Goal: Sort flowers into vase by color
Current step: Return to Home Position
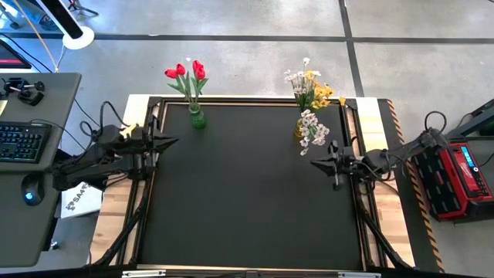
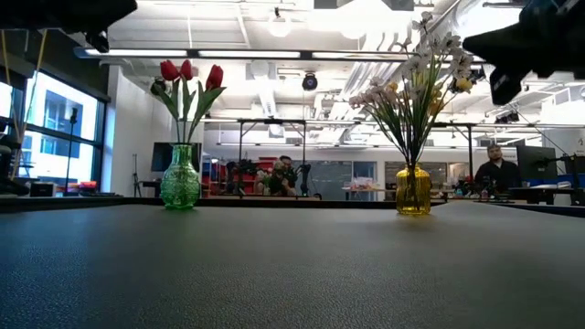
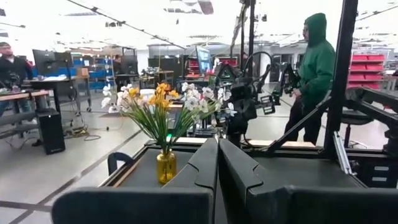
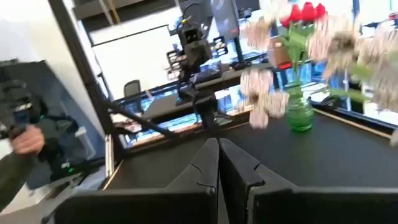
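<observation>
Black, finely grained mat (image 1: 247, 193) covers the table, with a pale wooden border around it. Beyond lies a large workshop with grey concrete floor, ceiling lamps and benches, where a person in a green hooded top (image 3: 314, 62) stands. Left of the green vase (image 1: 198, 120), the left gripper (image 1: 171, 140) hangs over the edge of the mat, its arm stretched level and pointing inward; the two fingers are pressed together and carry nothing. Far to the right of the green vase, past the yellow vase (image 1: 297, 133), the right gripper (image 1: 313, 162) points back toward it, also level, with fingers closed together and empty. I count two vases, both upright at the far side of the mat. The green vase holds three red tulips (image 2: 186, 70). The yellow vase, well apart to its right, holds two sprays of white blossoms (image 1: 312, 137) and one yellow spray (image 1: 321, 93).
</observation>
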